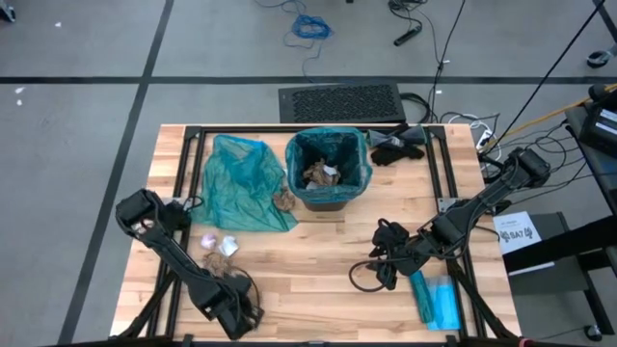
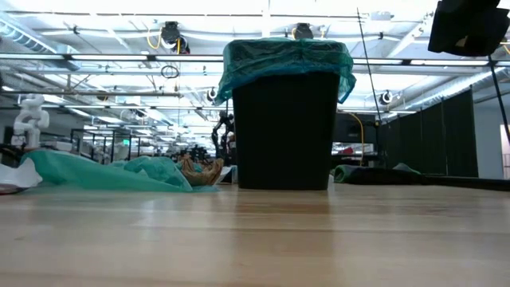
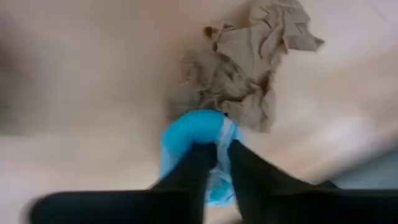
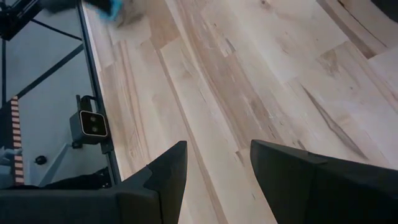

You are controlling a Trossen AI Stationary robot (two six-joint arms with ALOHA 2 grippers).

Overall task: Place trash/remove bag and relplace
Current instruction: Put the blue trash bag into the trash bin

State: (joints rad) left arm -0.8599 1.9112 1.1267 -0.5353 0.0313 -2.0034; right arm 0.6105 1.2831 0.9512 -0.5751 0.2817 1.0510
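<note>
The left hand (image 3: 216, 163) is positioned low over the near edge of the worktop (image 1: 318, 246), with its two fingers (image 3: 193, 168) drawn close together and pinching a pale-blue paper wad (image 3: 193, 134). Immediately beyond the fingertips, a crumpled brown paper wad (image 3: 252, 68) lies on the wood, touching or nearly touching the blue one. Farther ahead of the left hand, two small pale wads (image 1: 220, 243) rest on the boards, and beyond them a loose teal bag (image 1: 241, 183) lies spread flat. A further brown wad (image 1: 284, 200) sits between that bag and the black bin (image 1: 328, 169). The bin stands upright near the far edge, lined with a teal bag (image 2: 287, 64) folded over its rim, and contains several wads (image 1: 321, 173) of brown and white paper. The right hand (image 4: 214, 165) hovers over bare wood on the opposite side of the worktop, with its fingers spread apart and holding nothing. A flat blue packet (image 1: 437, 301) lies just beside the right hand, toward the near edge. A black cloth (image 1: 397, 146) lies beside the bin, well beyond the right hand.
</note>
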